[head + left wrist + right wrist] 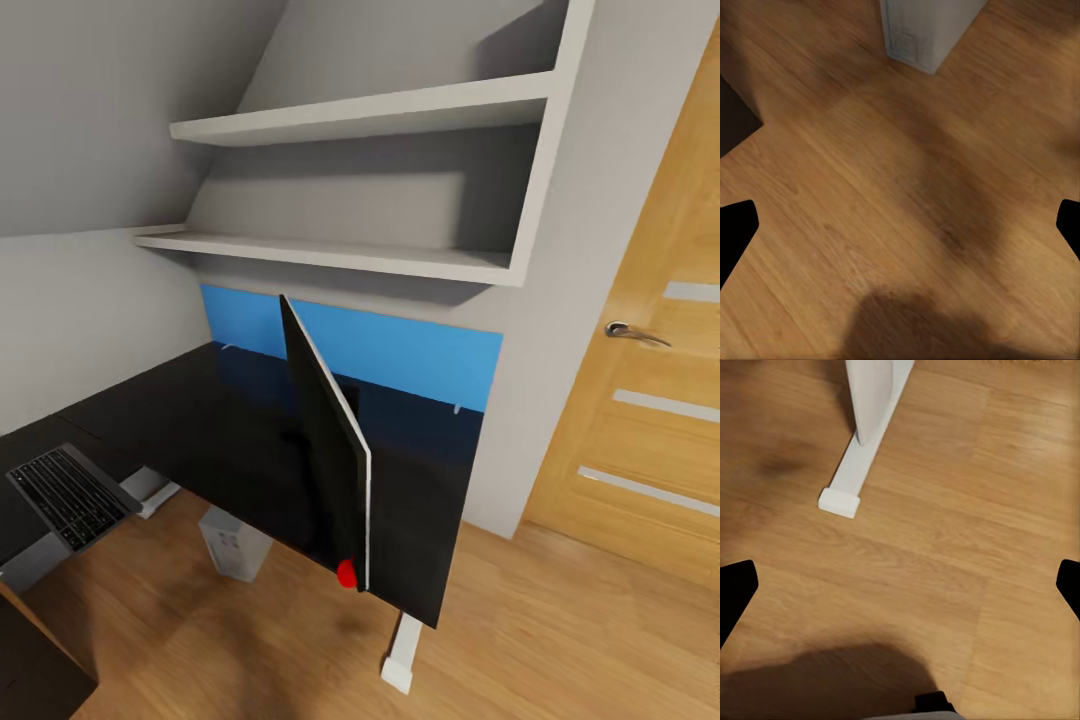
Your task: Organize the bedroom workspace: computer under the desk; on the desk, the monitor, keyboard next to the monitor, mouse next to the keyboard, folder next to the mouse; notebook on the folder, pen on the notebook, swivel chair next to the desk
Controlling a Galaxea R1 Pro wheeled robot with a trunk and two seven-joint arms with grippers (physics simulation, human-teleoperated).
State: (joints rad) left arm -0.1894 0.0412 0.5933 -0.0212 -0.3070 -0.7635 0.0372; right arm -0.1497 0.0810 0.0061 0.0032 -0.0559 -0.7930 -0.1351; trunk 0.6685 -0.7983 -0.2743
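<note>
Wooden floor [560,640] underfoot, pale oak planks running out to an oak door [660,400] with a chrome handle on the right. Above, grey sloped walls and two white shelves [330,255]. Glossy black L-shaped table [200,430] with a blue back panel [400,355], carried on a white pedestal leg [400,655]. On the table, standing edge-on and turned nearly sideways, the monitor [325,450]: black front, white back, red dot at its lower near corner. Beneath the table, upright on the floor, the silver-grey computer [235,545]. At the table's left end, the keyboard [70,495], dark keys on a lighter base, tilted and overhanging the edge. Left fingers [735,232] spread wide, nothing between them, only bare floor straight ahead, with the computer's [926,30] base well beyond the tips. Right fingers [735,592] likewise spread wide and holding nothing, over floor, the foot of the white leg [859,465] lying ahead of them, apart from both tips.
</note>
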